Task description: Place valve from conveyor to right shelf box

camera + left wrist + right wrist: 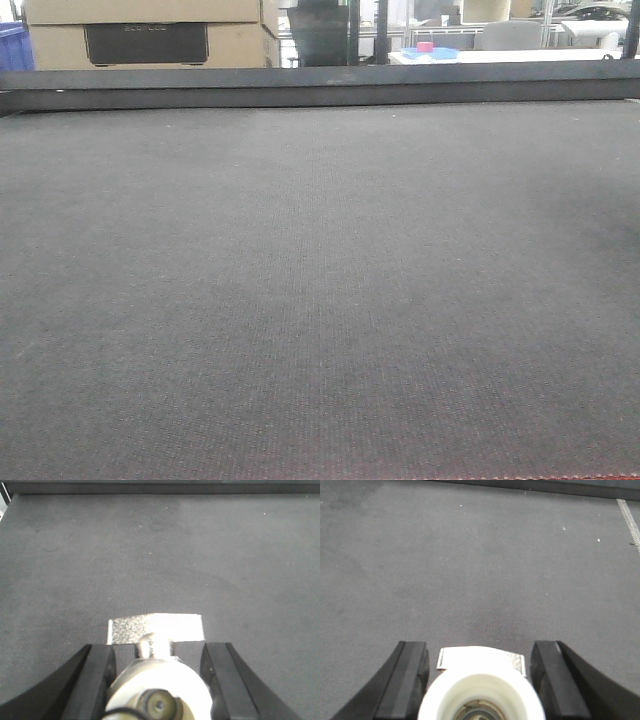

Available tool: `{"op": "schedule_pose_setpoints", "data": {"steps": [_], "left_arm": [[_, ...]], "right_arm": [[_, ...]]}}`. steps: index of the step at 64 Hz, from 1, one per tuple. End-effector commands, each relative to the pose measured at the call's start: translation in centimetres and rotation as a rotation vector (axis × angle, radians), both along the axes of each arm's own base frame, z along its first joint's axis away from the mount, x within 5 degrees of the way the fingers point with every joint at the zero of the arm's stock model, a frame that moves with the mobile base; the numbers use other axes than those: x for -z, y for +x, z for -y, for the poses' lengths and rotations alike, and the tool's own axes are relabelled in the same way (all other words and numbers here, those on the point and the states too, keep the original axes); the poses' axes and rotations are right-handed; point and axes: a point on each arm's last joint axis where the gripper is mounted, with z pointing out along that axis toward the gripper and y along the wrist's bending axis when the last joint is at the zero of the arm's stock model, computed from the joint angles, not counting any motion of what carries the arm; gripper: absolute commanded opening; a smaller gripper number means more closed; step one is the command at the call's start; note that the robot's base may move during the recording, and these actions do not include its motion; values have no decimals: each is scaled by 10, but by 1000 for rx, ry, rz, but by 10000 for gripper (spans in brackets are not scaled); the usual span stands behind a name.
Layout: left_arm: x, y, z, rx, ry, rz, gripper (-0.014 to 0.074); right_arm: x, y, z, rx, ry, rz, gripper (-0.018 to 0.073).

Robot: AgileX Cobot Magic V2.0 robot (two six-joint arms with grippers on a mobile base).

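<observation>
- Front view: your conveyor [320, 300] stretches flat to its dark far rail [320, 88].
- Left wrist view: your left end effector [157, 648] angles low over the belt. It is clamped on the valve [160, 692], with the lever [155, 628] pointing forward.
- Right wrist view: your right end effector [479, 646] is angled the same way and grips a second valve [480, 695] by its white cap.

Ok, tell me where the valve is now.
In the left wrist view the valve sits bottom centre, gripped by the left gripper, over the belt; the right wrist view shows another valve gripped by the right gripper.
</observation>
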Motion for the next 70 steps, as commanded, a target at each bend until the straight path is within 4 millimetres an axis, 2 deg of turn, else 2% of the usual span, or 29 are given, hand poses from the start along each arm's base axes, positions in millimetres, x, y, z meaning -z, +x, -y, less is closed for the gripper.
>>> {"op": "schedule_pose_setpoints", "data": {"steps": [1,70], "left_arm": [[-7,-2,1,2,-11,63,-111],[-7,-2,1,2,-11,65,-111]], "right_arm": [[-14,-3,1,5,8,101,-154],[-14,-3,1,5,8,101,-154]]}}
